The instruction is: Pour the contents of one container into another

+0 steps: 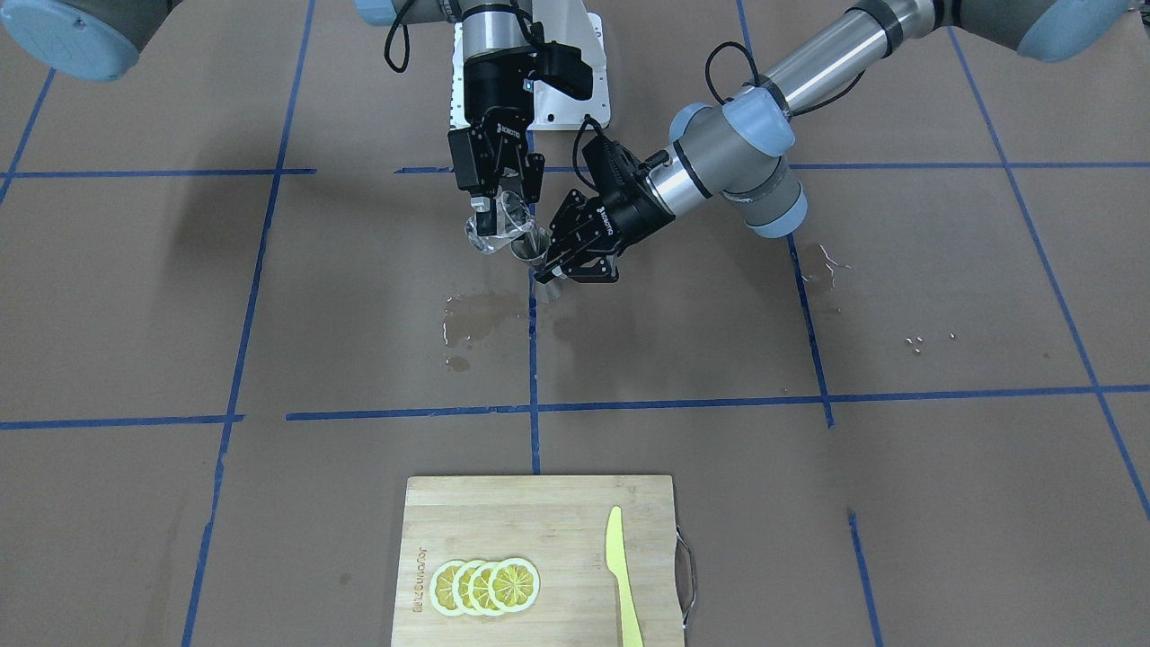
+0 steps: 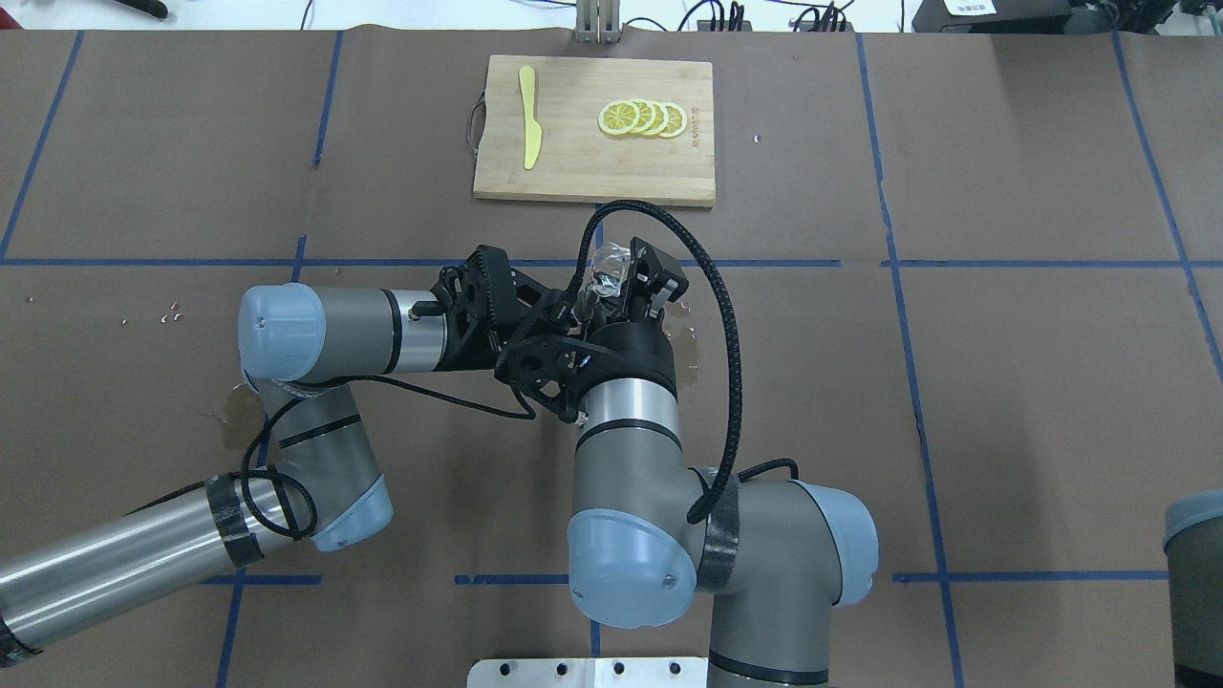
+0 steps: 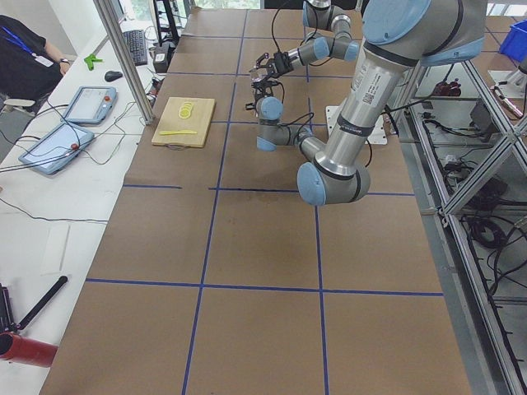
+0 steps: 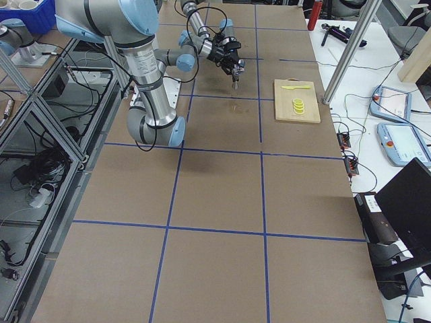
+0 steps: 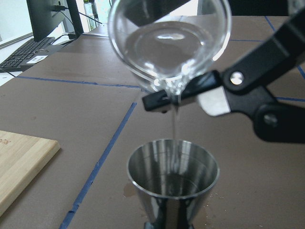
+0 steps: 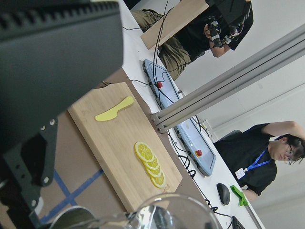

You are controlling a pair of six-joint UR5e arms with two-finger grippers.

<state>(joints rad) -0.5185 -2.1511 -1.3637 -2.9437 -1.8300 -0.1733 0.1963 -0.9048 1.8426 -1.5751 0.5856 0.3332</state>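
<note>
glass cup (image 5: 169, 43) tipped, thin stream falling | jigger (image 5: 172, 171) beneath (upright, catching it)

My counter (image 1: 135, 314), brown covering crossed by blue tape lines (image 1: 683, 403), wet patch (image 1: 481, 316) near the middle, pale crumbs (image 1: 916, 341) toward my left side, wooden cutting board (image 1: 539, 512) at the edge far from me

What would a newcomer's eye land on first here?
The tipped glass cup in the right gripper, mid-table, running a thin stream into the jigger held by the left gripper. Next, the wet patch on the table close by, then lemon slices on the cutting board at the operators' edge.
</note>
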